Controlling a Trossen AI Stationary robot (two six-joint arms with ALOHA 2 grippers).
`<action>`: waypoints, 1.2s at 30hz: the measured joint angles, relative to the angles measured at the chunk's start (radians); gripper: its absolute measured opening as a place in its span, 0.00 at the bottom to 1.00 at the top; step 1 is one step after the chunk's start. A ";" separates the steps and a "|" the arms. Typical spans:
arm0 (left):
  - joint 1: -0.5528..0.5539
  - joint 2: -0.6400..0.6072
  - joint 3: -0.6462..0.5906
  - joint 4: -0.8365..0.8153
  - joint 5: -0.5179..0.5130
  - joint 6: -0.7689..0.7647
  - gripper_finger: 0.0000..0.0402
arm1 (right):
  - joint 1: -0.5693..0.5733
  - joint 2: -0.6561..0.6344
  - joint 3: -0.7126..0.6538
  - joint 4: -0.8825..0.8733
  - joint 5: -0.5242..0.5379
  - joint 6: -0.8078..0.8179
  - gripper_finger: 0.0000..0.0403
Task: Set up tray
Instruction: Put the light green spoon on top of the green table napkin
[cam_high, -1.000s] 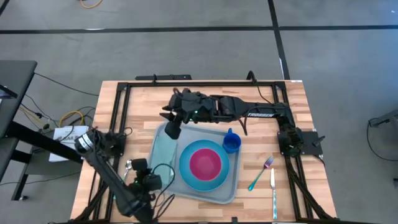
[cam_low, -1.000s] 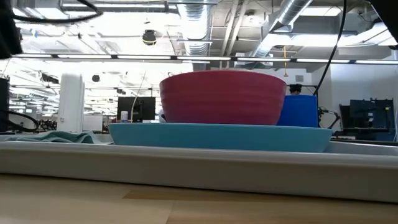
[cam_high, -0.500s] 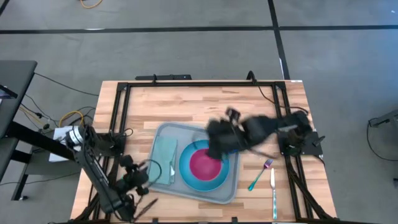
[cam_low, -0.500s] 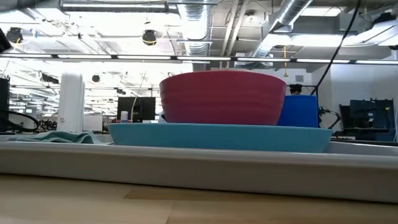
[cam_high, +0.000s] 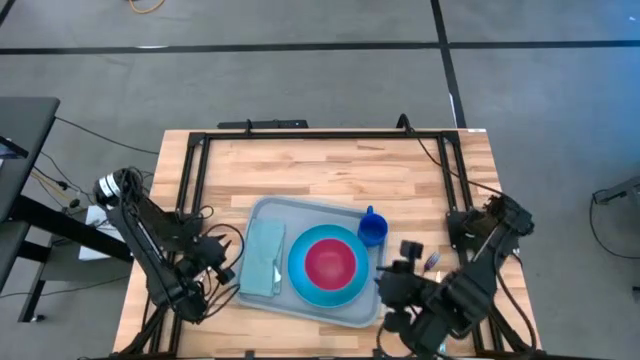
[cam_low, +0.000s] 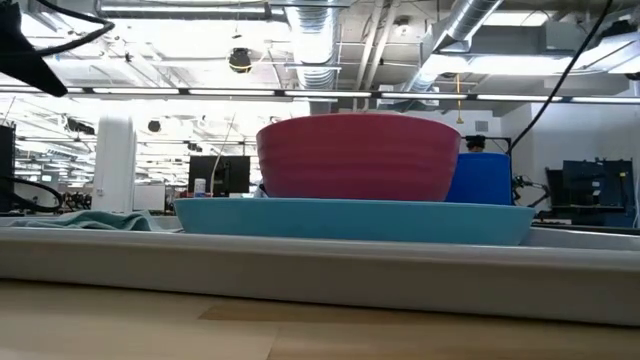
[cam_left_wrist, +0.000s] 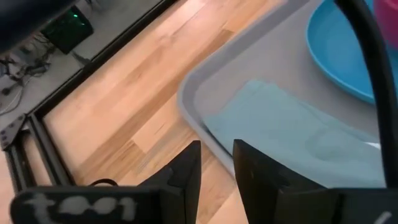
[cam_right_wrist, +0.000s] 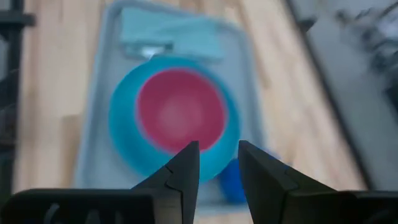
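Observation:
The grey-blue tray (cam_high: 262, 212) lies in the middle of the wooden table. On it stand a round blue plate (cam_high: 300, 285) with a pink bowl (cam_high: 330, 262) in it, a blue cup (cam_high: 371, 228) at its far right, and a folded teal napkin (cam_high: 263, 258) at its left with a small pale thing (cam_right_wrist: 149, 53) on it. My left gripper (cam_left_wrist: 217, 144) hovers open just off the tray's left rim (cam_left_wrist: 193, 106). My right gripper (cam_right_wrist: 218, 144) is open above the tray's near right corner, pointing toward the bowl.
A fork's tines (cam_high: 432, 262) show on the wood right of the tray, the rest under my right arm. A black frame (cam_high: 300, 135) runs around the table. In the low view the bowl (cam_low: 355, 160), plate (cam_low: 350, 218) and cup (cam_low: 480, 178) stand behind the tray's near rim (cam_low: 300, 265).
My right gripper has swung from the tray's far edge, over the plate and bowl, to the table's near right beside the tray, turning as it went. My left gripper has drawn back along the tray's left rim toward the table's far edge and has rolled.

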 joint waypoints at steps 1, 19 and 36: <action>0.000 -0.006 0.000 -0.001 0.000 0.005 0.21 | 0.013 0.000 -0.016 -0.002 -0.027 0.047 0.25; 0.009 -0.006 0.000 0.050 -0.005 0.015 0.21 | 0.053 0.000 -0.087 0.350 -0.352 0.292 0.25; 0.010 -0.006 0.001 0.069 -0.014 0.033 0.21 | -0.009 0.000 -0.087 0.662 -0.482 0.177 0.25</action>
